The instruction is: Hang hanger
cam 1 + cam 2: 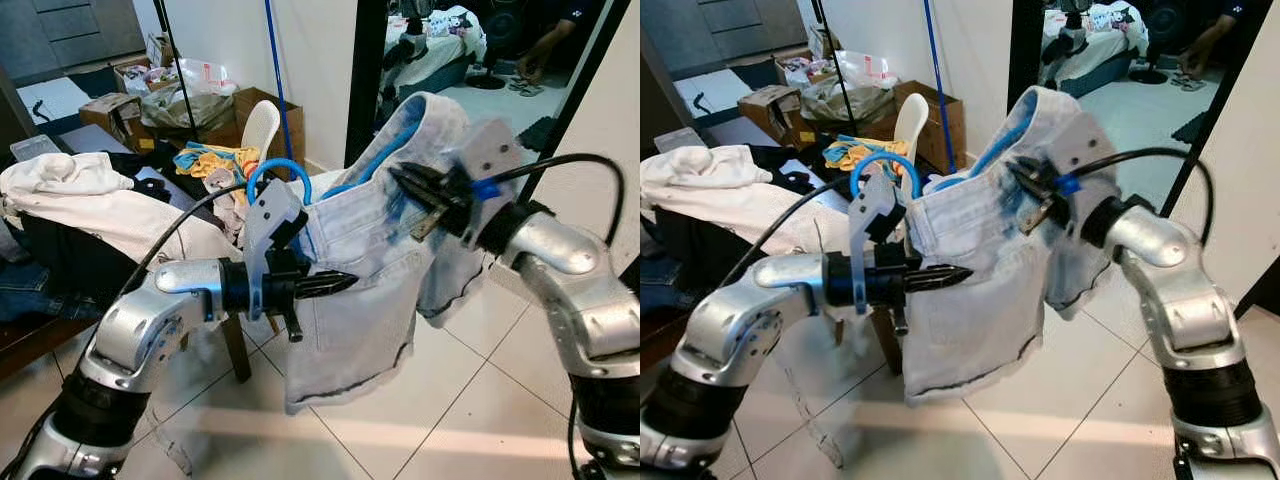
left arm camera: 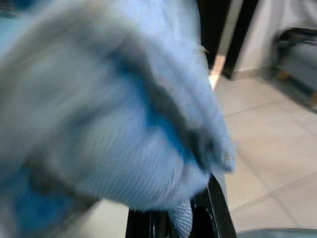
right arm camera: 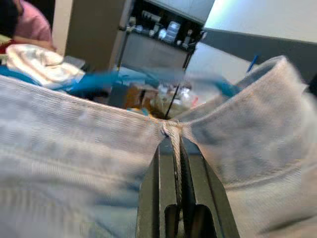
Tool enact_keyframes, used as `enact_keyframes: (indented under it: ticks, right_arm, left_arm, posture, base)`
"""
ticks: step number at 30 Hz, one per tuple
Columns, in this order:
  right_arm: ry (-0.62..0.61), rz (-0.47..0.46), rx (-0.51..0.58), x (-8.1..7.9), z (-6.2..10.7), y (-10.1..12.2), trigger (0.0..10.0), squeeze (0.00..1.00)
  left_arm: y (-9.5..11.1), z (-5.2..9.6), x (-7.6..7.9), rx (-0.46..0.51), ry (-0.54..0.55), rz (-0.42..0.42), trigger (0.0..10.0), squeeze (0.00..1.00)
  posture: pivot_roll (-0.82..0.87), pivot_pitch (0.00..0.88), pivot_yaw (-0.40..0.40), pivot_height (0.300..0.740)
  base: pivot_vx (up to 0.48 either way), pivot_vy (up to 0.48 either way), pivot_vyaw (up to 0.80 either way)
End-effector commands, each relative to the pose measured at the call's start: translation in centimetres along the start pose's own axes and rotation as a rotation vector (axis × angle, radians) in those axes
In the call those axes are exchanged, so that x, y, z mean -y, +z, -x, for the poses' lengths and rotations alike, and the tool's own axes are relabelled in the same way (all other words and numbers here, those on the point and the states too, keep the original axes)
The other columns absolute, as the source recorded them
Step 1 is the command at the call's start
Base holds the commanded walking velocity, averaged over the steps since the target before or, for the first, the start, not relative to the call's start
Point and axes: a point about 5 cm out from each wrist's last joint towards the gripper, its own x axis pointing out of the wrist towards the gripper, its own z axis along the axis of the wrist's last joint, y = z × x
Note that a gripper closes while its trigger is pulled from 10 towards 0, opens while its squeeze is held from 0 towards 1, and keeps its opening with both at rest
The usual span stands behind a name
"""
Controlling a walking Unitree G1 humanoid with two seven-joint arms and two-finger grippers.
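Observation:
Pale blue denim shorts [image 1: 360, 260] hang between my two grippers at chest height, draped over a blue hanger whose curved hook [image 1: 278, 168] sticks up behind my left wrist. The left gripper [image 1: 345, 282] points right at the front of the shorts, shut, and the left wrist view shows a bit of denim [image 2: 181, 220] between its fingers. At the top edge, my right gripper [image 1: 400, 178] is shut on a pinched fold of the waistband [image 3: 171, 130]. Most of the hanger is hidden under the cloth.
A pile of white clothes [image 1: 80, 195] lies on a dark seat at left. Cardboard boxes [image 1: 270, 115], a white plastic chair [image 1: 262, 125], a black pole [image 1: 180, 65] and a blue pole [image 1: 275, 60] stand behind. A dark door frame [image 1: 368, 70] opens to a room with a person [image 1: 555, 40]. Tiled floor [image 1: 460, 390] lies below.

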Motion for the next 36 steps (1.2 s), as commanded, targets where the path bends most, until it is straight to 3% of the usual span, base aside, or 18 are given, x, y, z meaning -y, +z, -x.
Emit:
enact_keyframes:
  ticks: [1,6,9,16,22,25,26,28,29,31,32,33,35,36]
  right_arm:
    - [-0.012,-0.012,0.014,0.8,1.2,0.0,0.0,0.0]
    - [0.138,-0.093,0.067,0.0,3.2,0.4,0.0,0.0]
    - [0.161,-0.107,0.072,-0.1,3.6,0.5,0.0,0.0]
    - [0.183,-0.109,0.094,-0.5,3.3,0.9,0.0,0.0]
    - [0.151,-0.096,0.068,-0.2,3.1,0.3,0.0,0.0]
    - [0.184,-0.093,-0.003,-1.2,3.0,-1.0,0.0,0.0]
    - [0.184,-0.093,-0.003,-1.2,3.0,-1.0,0.0,0.0]
    - [0.211,-0.091,-0.059,-2.4,2.8,-2.1,0.0,0.0]
    - [0.211,-0.091,-0.059,-2.4,2.8,-2.1,0.0,0.0]
    - [0.256,-0.083,-0.106,-3.9,2.5,-2.9,0.0,0.0]
    - [0.256,-0.083,-0.106,-3.9,2.5,-2.9,0.0,0.0]
    - [0.284,-0.089,-0.121,-4.8,2.3,-3.2,0.0,0.0]
    - [0.366,-0.092,-0.154,-7.0,1.9,-3.8,0.0,0.0]
    - [0.366,-0.092,-0.154,-7.0,1.9,-3.8,0.0,0.0]
  left_arm:
    - [0.8,1.0,-0.9,0.024,0.044,-0.031,10.0,0.0]
    - [1.0,1.2,-0.8,0.028,0.041,-0.03,10.0,0.0]
    - [0.9,1.0,-0.6,0.026,0.028,-0.024,10.0,0.0]
    - [0.4,0.3,0.6,0.013,-0.044,-0.01,10.0,0.0]
    - [-0.3,0.8,0.6,-0.043,-0.072,-0.006,10.0,0.0]
    - [-2.9,3.2,-0.1,-0.264,-0.1,0.018,10.0,0.0]
    - [-2.9,3.2,-0.1,-0.264,-0.1,0.018,10.0,0.0]
    - [-5.1,6.0,-0.8,-0.477,-0.141,0.059,10.0,0.0]
    - [-5.1,6.0,-0.8,-0.477,-0.141,0.059,10.0,0.0]
    - [-6.0,8.5,-1.2,-0.634,-0.197,0.081,10.0,0.0]
    - [-6.0,8.5,-1.2,-0.634,-0.197,0.081,10.0,0.0]
    - [-5.9,9.5,-1.6,-0.687,-0.223,0.083,10.0,0.0]
    - [-5.4,11.1,-3.0,-0.8,-0.249,0.03,10.0,0.0]
    - [-5.4,11.1,-3.0,-0.8,-0.249,0.03,10.0,0.0]
  posture:
    - [0.0,0.074,0.033,0.74]
    - [0.01,0.077,0.036,0.74]
    - [0.01,0.078,0.039,0.74]
    - [0.01,0.078,0.042,0.74]
    - [0.01,0.079,0.041,0.74]
    - [0.01,0.08,0.047,0.74]
    - [0.01,0.08,0.047,0.74]
    - [0.02,0.079,0.056,0.74]
    - [0.02,0.079,0.056,0.74]
    - [0.03,0.078,0.057,0.74]
    - [0.03,0.078,0.057,0.74]
    - [0.03,0.075,0.06,0.74]
    - [0.04,0.072,0.064,0.74]
    - [0.04,0.072,0.064,0.74]
  base:
    - [0.0,0.0,0.0]
    - [0.0,0.0,0.0]
    - [0.0,0.0,0.0]
    - [0.0,0.0,0.0]
    - [0.0,0.0,0.0]
    - [0.0,0.0,0.0]
    - [0.0,0.0,0.0]
    - [0.0,0.0,0.0]
    - [0.0,0.0,0.0]
    - [0.0,0.0,0.0]
    - [0.0,0.0,0.0]
    - [0.0,0.0,0.0]
    - [0.0,0.0,0.0]
    - [0.0,0.0,0.0]
